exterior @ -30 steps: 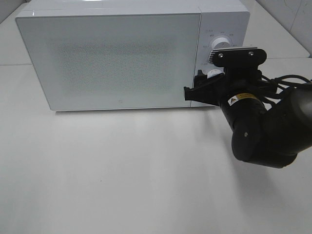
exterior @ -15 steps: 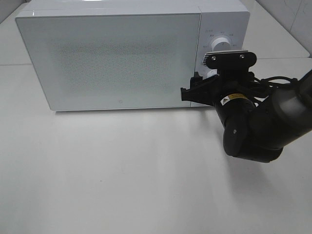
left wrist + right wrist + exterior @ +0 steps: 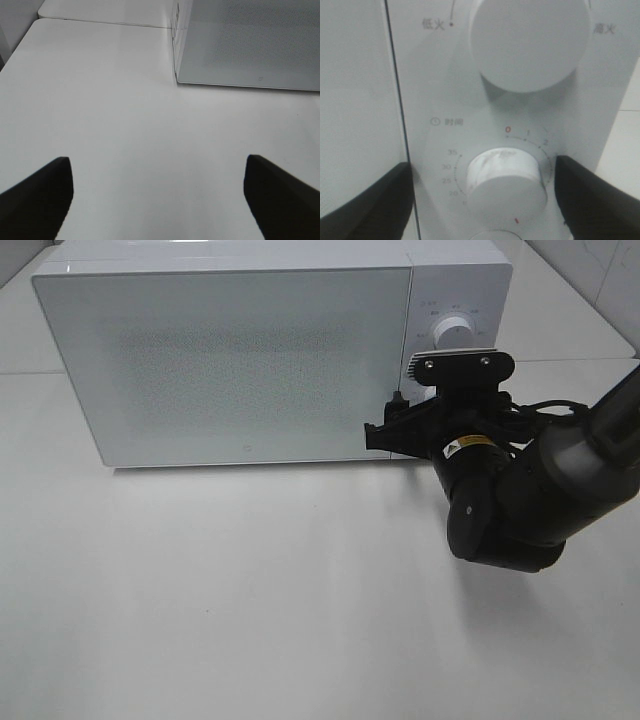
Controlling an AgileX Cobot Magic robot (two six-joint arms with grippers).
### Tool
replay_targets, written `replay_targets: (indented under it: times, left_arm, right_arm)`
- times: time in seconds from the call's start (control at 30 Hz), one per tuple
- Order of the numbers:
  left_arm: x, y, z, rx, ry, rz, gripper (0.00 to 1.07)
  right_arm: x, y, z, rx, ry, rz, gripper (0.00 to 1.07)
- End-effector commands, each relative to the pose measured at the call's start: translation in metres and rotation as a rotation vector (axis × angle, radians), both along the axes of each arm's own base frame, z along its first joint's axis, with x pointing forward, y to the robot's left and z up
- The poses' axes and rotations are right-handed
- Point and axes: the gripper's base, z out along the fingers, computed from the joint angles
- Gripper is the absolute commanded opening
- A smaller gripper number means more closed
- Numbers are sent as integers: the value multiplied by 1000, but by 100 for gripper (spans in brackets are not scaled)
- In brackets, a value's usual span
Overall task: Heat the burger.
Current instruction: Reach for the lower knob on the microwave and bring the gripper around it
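Item one: a white box-shaped microwave oven [image 3: 230,360] with a frosted grey glass door, standing toward the far edge of the plain white table [image 3: 250,590], door shut. Item two: its white control panel [image 3: 435,285] at the right end, carrying two round white dials, the upper power dial [image 3: 527,42] and below it the lower timer dial [image 3: 502,177], ringed by a printed scale with a red zero at the top. Item three: my right claw [image 3: 482,195], black, held close against that panel with its jaws spread wide; one finger stands on each side of the timer dial, a gap showing on both sides, so nothing is gripped. Item four: my left claw [image 3: 157,197], black, jaws likewise wide apart and holding nothing, hanging over bare table near the oven's left front corner. Item five: the burger. It shows in none of my views, and I cannot tell where it is; the frosted door gives no sight of the oven's inside.
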Motion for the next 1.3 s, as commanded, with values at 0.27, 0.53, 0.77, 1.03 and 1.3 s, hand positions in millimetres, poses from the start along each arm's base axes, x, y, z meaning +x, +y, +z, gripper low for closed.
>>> replay_targets:
  times: [0.27, 0.53, 0.77, 1.03, 1.3]
  left_arm:
    - [-3, -1, -1, -5, -10, -6, 85]
    - [-3, -1, -1, -5, -10, -6, 85]
    - [-3, -1, -1, -5, -10, -6, 85]
    - [-3, -1, -1, -5, -10, -6, 85]
    - [-3, -1, -1, -5, -10, -6, 85]
  right_arm:
    - [3, -2, 16, 6, -186, -35, 54]
    - [3, -2, 20, 2, -229, -42, 21]
    - [3, -2, 21, 1, -231, -34, 6]
    - [3, 3, 21, 58, -240, 15, 5]
    - [3, 5, 22, 295, -236, 48, 4]
